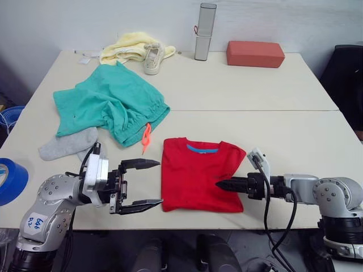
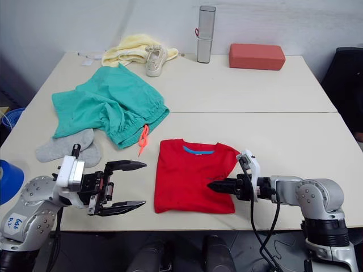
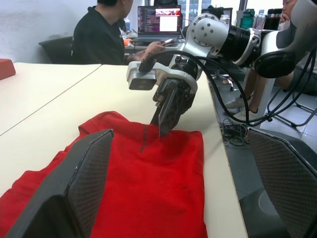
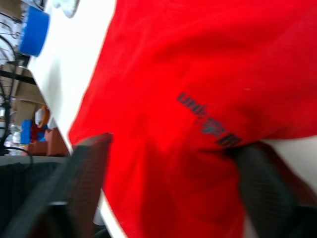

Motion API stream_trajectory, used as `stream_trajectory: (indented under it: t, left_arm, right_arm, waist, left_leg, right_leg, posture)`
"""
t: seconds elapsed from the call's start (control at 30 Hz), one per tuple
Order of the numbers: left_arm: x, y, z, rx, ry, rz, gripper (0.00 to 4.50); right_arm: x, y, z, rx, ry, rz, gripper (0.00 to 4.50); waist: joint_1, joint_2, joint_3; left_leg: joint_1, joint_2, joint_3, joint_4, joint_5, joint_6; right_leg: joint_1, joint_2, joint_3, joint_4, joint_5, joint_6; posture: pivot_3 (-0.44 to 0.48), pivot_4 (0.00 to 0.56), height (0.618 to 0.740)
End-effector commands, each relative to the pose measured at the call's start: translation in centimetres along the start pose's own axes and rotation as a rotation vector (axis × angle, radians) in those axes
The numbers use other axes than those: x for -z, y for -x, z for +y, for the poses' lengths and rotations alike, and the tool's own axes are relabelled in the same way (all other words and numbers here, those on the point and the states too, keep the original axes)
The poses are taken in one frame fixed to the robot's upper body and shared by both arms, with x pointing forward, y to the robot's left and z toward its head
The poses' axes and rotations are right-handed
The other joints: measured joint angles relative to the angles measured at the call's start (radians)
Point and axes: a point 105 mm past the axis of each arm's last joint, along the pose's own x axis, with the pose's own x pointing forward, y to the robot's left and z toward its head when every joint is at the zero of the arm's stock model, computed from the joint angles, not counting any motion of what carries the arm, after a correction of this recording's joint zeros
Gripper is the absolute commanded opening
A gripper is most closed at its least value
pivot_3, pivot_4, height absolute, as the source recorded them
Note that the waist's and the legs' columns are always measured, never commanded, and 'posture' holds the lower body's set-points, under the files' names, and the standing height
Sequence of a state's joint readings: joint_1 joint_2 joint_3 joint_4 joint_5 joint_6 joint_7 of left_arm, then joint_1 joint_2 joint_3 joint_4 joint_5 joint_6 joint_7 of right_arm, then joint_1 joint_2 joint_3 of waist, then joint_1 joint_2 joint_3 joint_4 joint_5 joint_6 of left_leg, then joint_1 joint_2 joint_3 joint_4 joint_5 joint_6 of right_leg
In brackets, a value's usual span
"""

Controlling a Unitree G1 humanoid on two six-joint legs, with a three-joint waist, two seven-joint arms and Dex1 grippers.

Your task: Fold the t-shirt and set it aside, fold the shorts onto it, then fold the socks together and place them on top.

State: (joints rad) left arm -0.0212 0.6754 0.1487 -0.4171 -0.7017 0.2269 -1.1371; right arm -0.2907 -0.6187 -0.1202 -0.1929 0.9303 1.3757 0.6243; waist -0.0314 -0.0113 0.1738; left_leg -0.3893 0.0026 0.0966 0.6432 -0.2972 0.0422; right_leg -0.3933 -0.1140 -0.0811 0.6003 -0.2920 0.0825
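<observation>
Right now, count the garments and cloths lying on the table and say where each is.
4, counting the socks as one: red t-shirt folded at the near edge, teal shorts far left, grey socks beside them, yellow cloth at the back. A second sock may be hidden.

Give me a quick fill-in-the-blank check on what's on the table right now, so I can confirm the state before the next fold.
1. The t-shirt lies on the table already ____ into a rectangle.
2. The left gripper hovers beside the t-shirt with its fingers ____.
3. The neon orange drawstring belongs to the ____.
4. The socks lie right beside the shorts and are ____ in colour.

Missing words: folded; open; shorts; grey
</observation>
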Motion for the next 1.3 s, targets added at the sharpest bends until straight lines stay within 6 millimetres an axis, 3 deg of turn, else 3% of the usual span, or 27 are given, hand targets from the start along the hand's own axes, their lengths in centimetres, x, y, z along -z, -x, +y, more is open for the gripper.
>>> stream_trajectory:
  t: [0.03,0.23,0.47,0.67,0.97,1.17,1.3]
  left_arm:
    - [-0.6,0.1,0.2,-0.013,-0.048,-0.006,4.5]
    - [-0.5,-0.1,0.2,-0.019,-0.047,-0.012,4.5]
    - [-0.5,-0.5,0.4,-0.016,-0.044,-0.019,4.5]
    - [-0.2,-0.5,0.8,-0.021,-0.047,-0.022,4.5]
    - [0.1,-0.8,0.9,-0.003,-0.045,-0.033,4.5]
    - [0.1,-0.9,1.2,0.013,-0.052,-0.032,4.5]
    - [0.0,-0.9,1.4,0.015,-0.056,-0.031,4.5]
  right_arm:
    - [3.6,-1.3,-1.2,0.054,-0.055,0.134,2.13]
    - [3.2,-1.3,-1.3,0.075,-0.037,0.1,0.03]
    - [1.7,2.0,-2.2,0.134,-0.036,0.036,0.03]
    - [0.4,9.0,-5.2,0.327,-0.053,-0.034,0.03]
    - [-1.4,17.6,-9.0,0.587,-0.054,-0.14,0.03]
    - [-2.4,22.2,-11.2,0.743,-0.039,-0.183,0.03]
    - [-2.9,23.8,-11.9,0.797,-0.024,-0.183,0.03]
  waist:
    - [0.0,0.0,0.0]
    - [0.001,0.0,0.0]
    - [0.009,0.001,0.001]
    - [0.047,0.004,0.002]
    - [0.053,0.007,0.004]
    - [0.052,0.009,0.004]
    - [0.05,0.01,0.004]
  left_leg:
    - [0.0,0.0,0.0,0.0,0.0,0.0]
    - [0.0,0.0,0.0,-0.006,0.001,-0.002]
    - [0.0,-0.001,0.0,-0.007,0.001,-0.002]
    - [-0.002,-0.004,0.0,-0.007,0.001,0.002]
    - [-0.004,-0.006,0.001,-0.006,0.004,0.005]
    - [-0.004,-0.005,0.002,-0.006,0.007,0.006]
    - [-0.004,-0.005,0.002,-0.006,0.007,0.005]
  right_leg:
    - [0.0,0.0,0.0,0.0,0.0,0.0]
    - [-0.001,0.0,-0.001,-0.002,-0.001,-0.001]
    - [-0.001,0.0,-0.002,-0.004,-0.001,-0.001]
    - [0.0,-0.002,-0.001,-0.008,0.0,0.0]
    - [-0.001,-0.003,-0.001,-0.011,0.001,0.003]
    - [-0.001,-0.002,-0.002,-0.01,0.003,0.005]
    - [-0.001,-0.002,-0.001,-0.009,0.003,0.006]
  posture:
    - [0.0,0.15,0.74]
    - [0.0,0.15,0.74]
    - [0.0,0.15,0.74]
    - [0.0,0.15,0.74]
    - [0.0,0.15,0.74]
    - [0.0,0.15,0.74]
    - [0.0,0.15,0.74]
